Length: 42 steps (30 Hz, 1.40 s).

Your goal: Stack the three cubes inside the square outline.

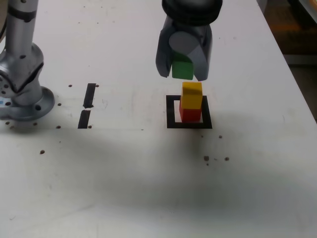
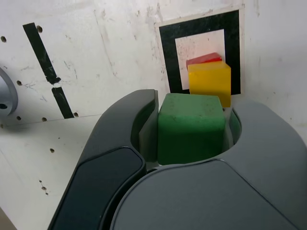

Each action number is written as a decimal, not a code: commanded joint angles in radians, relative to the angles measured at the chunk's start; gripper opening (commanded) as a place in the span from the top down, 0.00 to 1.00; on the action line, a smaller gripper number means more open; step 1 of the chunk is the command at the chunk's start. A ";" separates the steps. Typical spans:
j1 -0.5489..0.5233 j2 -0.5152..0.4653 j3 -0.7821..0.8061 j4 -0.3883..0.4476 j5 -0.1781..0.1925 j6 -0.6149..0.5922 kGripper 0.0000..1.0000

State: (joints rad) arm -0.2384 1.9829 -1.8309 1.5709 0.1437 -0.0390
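The grey gripper [image 1: 183, 69] clamps the small green cube [image 1: 182, 69] in the air, just above the yellow cube [image 1: 191, 94], which sits on the red cube [image 1: 190, 114] (partly hidden) inside the black tape square outline [image 1: 171, 111] on the white tabletop [image 1: 124, 168].

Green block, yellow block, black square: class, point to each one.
green block [image 2: 191, 128], wrist view, its top face
yellow block [image 1: 191, 95], exterior view, its front face
black square [image 1: 171, 111], exterior view, its left strip

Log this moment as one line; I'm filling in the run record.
tool: shut on green cube | above yellow cube on red cube | stack in square outline | green not placed
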 commanded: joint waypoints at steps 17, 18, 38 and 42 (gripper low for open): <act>0.035 0.083 -0.004 -0.061 -0.035 0.016 0.89; 0.035 0.085 -0.002 -0.062 -0.035 0.016 0.89; 0.039 0.092 0.008 -0.066 -0.029 0.015 0.15; 0.039 0.089 0.012 -0.062 -0.025 0.014 0.11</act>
State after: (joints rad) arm -0.2009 2.0711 -1.8213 1.5054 0.1151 -0.0244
